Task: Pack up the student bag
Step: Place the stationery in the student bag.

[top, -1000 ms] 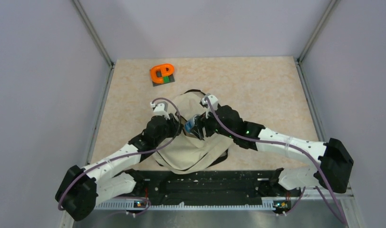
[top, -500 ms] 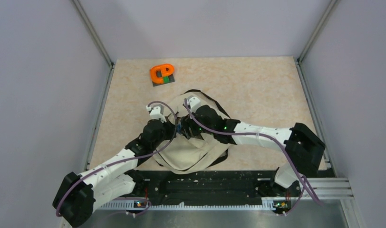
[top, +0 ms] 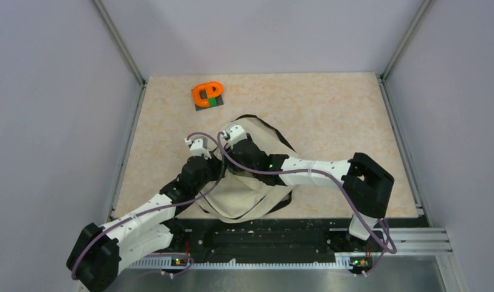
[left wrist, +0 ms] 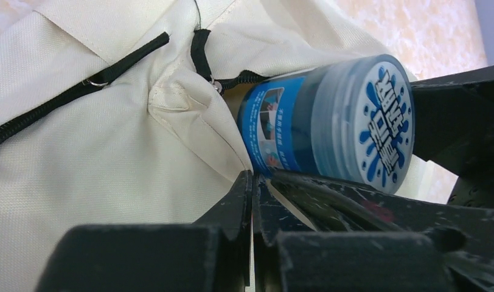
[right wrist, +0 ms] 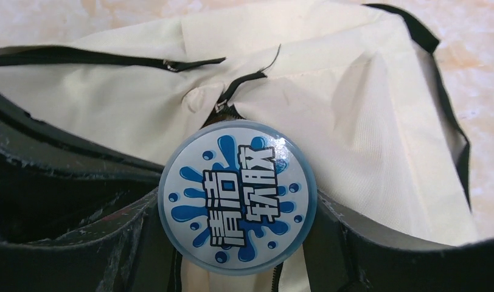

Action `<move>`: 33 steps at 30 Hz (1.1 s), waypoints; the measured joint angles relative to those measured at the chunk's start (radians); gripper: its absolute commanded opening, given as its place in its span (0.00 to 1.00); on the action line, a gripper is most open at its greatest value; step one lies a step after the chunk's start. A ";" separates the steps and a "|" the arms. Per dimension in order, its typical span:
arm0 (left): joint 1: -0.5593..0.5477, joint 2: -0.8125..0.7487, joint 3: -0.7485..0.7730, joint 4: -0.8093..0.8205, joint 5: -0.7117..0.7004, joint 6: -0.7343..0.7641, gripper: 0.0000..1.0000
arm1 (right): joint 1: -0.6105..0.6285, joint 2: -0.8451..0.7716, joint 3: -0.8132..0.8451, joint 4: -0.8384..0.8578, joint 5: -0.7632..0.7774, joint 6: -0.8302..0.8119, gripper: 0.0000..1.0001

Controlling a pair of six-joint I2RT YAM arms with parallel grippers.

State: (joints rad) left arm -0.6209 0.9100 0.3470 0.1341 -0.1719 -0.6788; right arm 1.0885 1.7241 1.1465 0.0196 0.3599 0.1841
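At the student bag's mouth, the left gripper has just clenched its fabric, and the right gripper, grasping a blue jar, nears insertion.

Inside a robotics lab test cell: the left arm and right arm stand bolted to a black mounting rail at the near edge of a beige, stone-patterned bench. Plain grey panel walls on metal frame posts enclose it, and purple cables trail along the arms.
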 measured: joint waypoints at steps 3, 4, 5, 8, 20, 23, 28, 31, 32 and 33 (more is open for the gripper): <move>0.000 -0.006 -0.015 0.023 0.004 -0.014 0.00 | 0.030 0.032 0.015 0.020 0.125 -0.013 0.00; 0.000 -0.008 -0.020 0.030 0.007 -0.021 0.00 | 0.038 0.040 0.015 0.029 0.166 -0.017 0.00; 0.000 -0.009 -0.024 0.039 0.010 -0.027 0.00 | 0.045 0.046 0.014 0.035 0.200 -0.020 0.00; 0.000 -0.010 -0.026 0.059 0.019 -0.034 0.00 | 0.055 0.060 0.003 0.062 0.306 -0.032 0.00; 0.000 -0.029 -0.045 0.098 0.037 -0.056 0.00 | 0.086 0.049 -0.088 0.205 0.407 -0.087 0.65; 0.000 -0.047 -0.047 0.093 0.036 -0.056 0.00 | 0.086 0.005 -0.122 0.180 0.353 -0.085 0.72; 0.000 -0.102 -0.048 0.064 0.035 -0.047 0.05 | 0.086 -0.083 -0.151 0.086 0.254 -0.076 0.74; 0.000 -0.150 -0.048 0.018 0.032 -0.027 0.09 | 0.086 -0.154 -0.152 0.042 0.192 -0.068 0.75; 0.000 -0.164 -0.048 0.003 0.030 -0.021 0.11 | 0.086 -0.176 -0.152 0.031 0.175 -0.064 0.75; 0.000 -0.181 -0.048 -0.010 0.029 -0.012 0.13 | 0.086 -0.198 -0.152 0.022 0.158 -0.060 0.75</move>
State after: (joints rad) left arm -0.6209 0.7288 0.2989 0.1246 -0.1425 -0.6910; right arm 1.1748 1.5265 0.9947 0.0418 0.5175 0.1238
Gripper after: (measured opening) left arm 0.083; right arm 0.744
